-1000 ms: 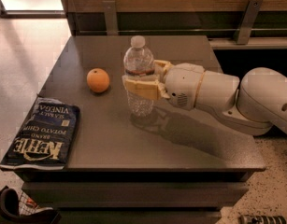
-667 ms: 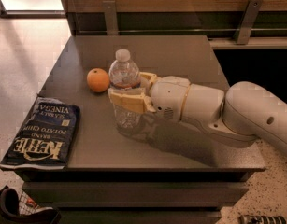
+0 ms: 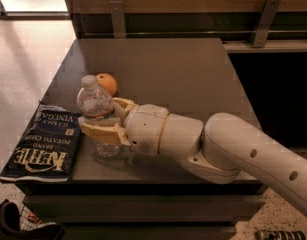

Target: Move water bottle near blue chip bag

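The water bottle (image 3: 95, 104), clear and ribbed with a white cap, stands upright near the table's front left. My gripper (image 3: 107, 120) is shut on it, with one tan finger (image 3: 100, 131) across its front and the other behind it. The blue chip bag (image 3: 43, 141), dark navy with cream "Kettle" lettering, lies flat at the front left corner, just left of the bottle. The bottle's base is close beside the bag's right edge. My white arm reaches in from the lower right.
An orange (image 3: 107, 83) sits on the dark table (image 3: 178, 74) just behind the bottle. A wooden wall with metal brackets (image 3: 265, 19) runs along the back. The table's front edge is just below the bag. Dark objects lie on the floor at the lower left.
My gripper has carried the water bottle leftward and toward the front edge, from right of the orange to just beside the chip bag. The orange and bag have not moved.
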`<state>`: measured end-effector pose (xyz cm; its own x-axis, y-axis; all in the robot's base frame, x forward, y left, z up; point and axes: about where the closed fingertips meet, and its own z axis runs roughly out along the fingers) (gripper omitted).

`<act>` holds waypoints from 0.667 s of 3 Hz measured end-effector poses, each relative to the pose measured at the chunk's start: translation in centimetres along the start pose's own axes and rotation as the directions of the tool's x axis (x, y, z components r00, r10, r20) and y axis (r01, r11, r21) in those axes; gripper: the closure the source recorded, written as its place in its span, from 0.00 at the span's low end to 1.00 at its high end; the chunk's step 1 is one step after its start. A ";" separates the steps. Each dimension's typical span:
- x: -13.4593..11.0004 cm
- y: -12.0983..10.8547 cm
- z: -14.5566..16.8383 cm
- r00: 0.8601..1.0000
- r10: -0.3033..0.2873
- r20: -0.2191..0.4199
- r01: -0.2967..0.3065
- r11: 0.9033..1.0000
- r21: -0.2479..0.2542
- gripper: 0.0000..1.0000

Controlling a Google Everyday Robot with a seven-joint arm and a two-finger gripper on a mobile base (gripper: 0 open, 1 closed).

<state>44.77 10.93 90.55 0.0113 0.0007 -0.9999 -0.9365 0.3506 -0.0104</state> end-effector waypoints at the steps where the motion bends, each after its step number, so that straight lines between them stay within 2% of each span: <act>1: -0.2 0.0 0.0 1.000 0.000 0.000 0.000 1.000 0.000 0.97; 2: -0.2 0.0 0.0 1.000 0.000 0.000 0.000 1.000 -0.001 0.66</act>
<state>44.74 10.99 90.77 0.0117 0.0004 -0.9999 -0.9368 0.3497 -0.0108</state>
